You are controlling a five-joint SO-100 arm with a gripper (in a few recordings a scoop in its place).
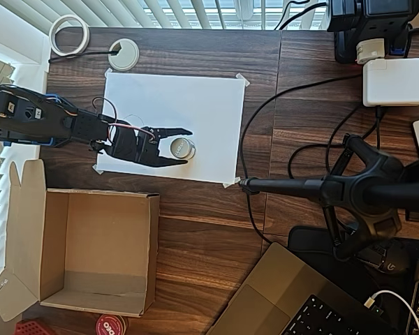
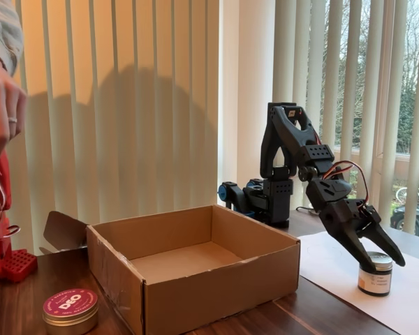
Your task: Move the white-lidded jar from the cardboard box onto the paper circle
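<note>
The white-lidded jar [image 1: 183,148] [image 2: 376,274] stands upright on the white sheet [image 1: 202,105], near the sheet's lower edge in the overhead view. My black gripper [image 1: 188,145] [image 2: 382,262] reaches in from the left and straddles the jar, one finger on each side. The jaws stand slightly wider than the jar, so the gripper is open. The paper circle is hidden; no outline shows around the jar. The cardboard box [image 1: 151,251] [image 2: 216,286] sits open and empty at the lower left of the overhead view, apart from the sheet.
A round tin with a red lid [image 1: 112,325] [image 2: 70,311] lies by the box. A white grommet [image 1: 123,54] sits above the sheet. A black camera stand [image 1: 349,190], cables, a white charger [image 1: 394,82] and a laptop [image 1: 300,300] crowd the right side.
</note>
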